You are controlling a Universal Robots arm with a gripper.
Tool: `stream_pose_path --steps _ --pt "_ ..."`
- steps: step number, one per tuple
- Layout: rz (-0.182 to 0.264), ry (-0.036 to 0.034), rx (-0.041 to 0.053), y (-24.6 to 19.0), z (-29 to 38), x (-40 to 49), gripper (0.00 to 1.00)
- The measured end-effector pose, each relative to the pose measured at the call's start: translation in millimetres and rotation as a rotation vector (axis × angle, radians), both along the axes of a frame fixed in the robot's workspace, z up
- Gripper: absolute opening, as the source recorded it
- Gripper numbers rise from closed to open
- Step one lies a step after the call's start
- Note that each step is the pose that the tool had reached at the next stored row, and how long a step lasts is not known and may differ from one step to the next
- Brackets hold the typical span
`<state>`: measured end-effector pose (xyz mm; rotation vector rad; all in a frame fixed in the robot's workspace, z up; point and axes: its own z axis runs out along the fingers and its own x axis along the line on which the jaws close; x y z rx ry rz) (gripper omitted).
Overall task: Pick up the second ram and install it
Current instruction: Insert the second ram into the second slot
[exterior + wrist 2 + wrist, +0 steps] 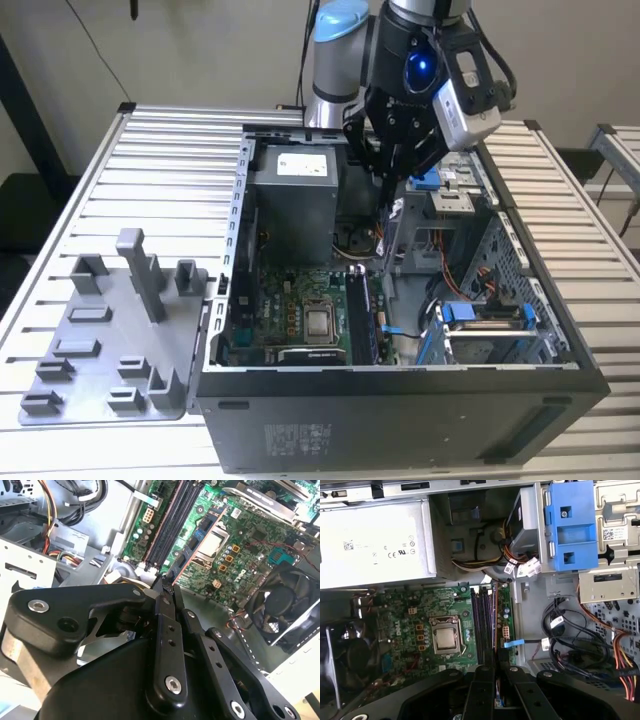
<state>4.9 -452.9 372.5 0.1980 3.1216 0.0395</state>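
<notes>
My gripper (392, 178) hangs over the open PC case (400, 420), above its far half. In both wrist views its black fingers (485, 680) are shut on the second ram (495, 625), a thin dark strip seen edge-on that runs out from the fingertips. The ram (197, 547) is held above the green motherboard (395, 615), roughly parallel to the long dark memory slots (482, 625) and close beside them. In the second wrist view the gripper (167, 587) pinches the strip at its near end. The slots (362, 315) lie lower in the case than the gripper.
A grey plastic holder (110, 340) with upright pegs stands on the slatted table at the exterior view's left. Inside the case are the power supply (370, 545), the processor socket (445, 639), a black fan (285, 605), a blue drive bracket (570, 525) and loose cables (580, 645).
</notes>
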Motion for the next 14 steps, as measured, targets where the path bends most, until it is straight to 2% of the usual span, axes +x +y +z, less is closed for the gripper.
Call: stream_pose_path --steps 6,11,14 --pt "0.001 0.0 -0.0003 0.0 -5.3 0.0 0.14" --pt "0.003 0.0 -0.0005 0.0 -12.7 0.0 0.14" --pt "0.013 0.0062 -0.0006 -0.2 -16.2 0.2 0.14"
